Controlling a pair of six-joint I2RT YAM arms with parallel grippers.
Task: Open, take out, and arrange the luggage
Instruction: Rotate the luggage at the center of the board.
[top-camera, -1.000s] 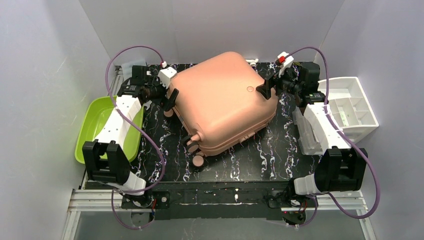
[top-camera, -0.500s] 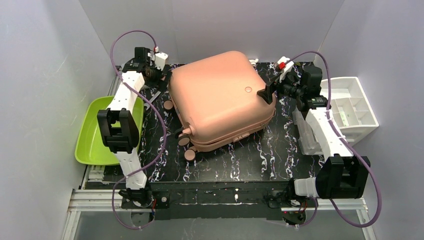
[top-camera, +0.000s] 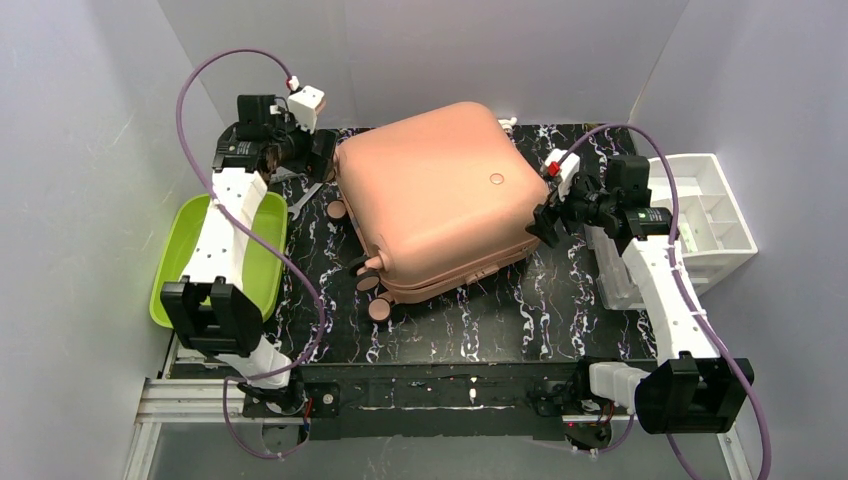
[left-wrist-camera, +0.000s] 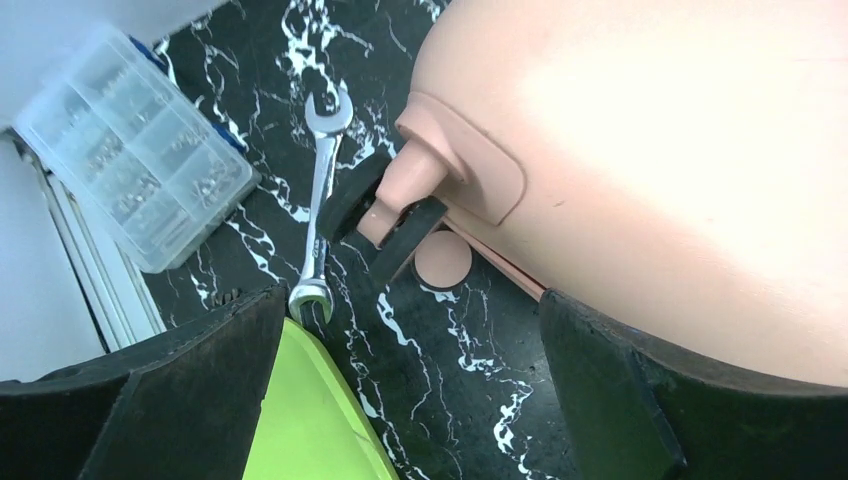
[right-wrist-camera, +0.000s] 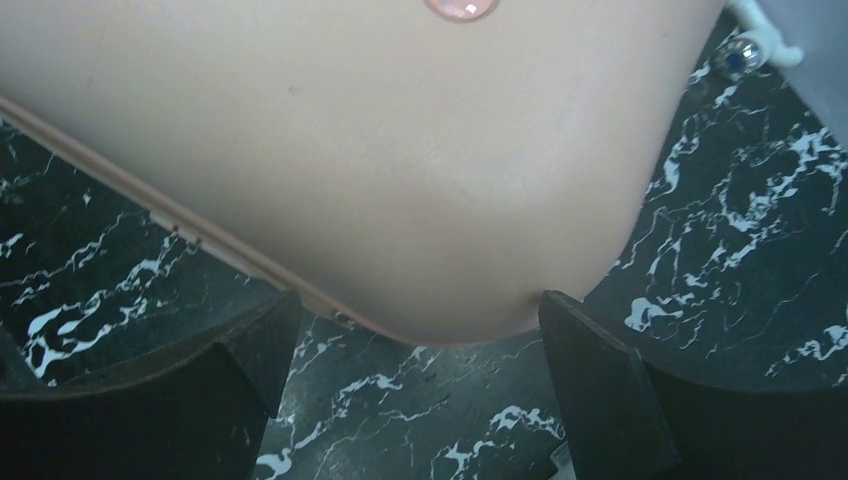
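Observation:
The luggage (top-camera: 435, 195), a salmon-pink hard-shell suitcase, lies shut and flat on the black marbled table (top-camera: 520, 310), its wheels (top-camera: 372, 290) facing near-left. My left gripper (top-camera: 320, 158) hovers open at its far-left corner. In the left wrist view the shell (left-wrist-camera: 640, 130) and one wheel (left-wrist-camera: 385, 215) lie ahead of the left gripper (left-wrist-camera: 410, 390), nothing between the fingers. My right gripper (top-camera: 545, 222) is open at the right corner. There the rounded shell (right-wrist-camera: 350, 150) reaches just in front of the right gripper (right-wrist-camera: 420, 390), not gripped.
A lime-green tray (top-camera: 205, 260) sits at the table's left edge. A white drawer organizer (top-camera: 705, 215) stands at the right. A steel wrench (left-wrist-camera: 322, 205) and a clear parts box (left-wrist-camera: 130, 150) lie by the luggage's far-left corner. White walls close in on three sides.
The left arm rose a little at the luggage's far-left corner. The right gripper slid down the right edge to the nearer corner. The luggage shifted slightly left.

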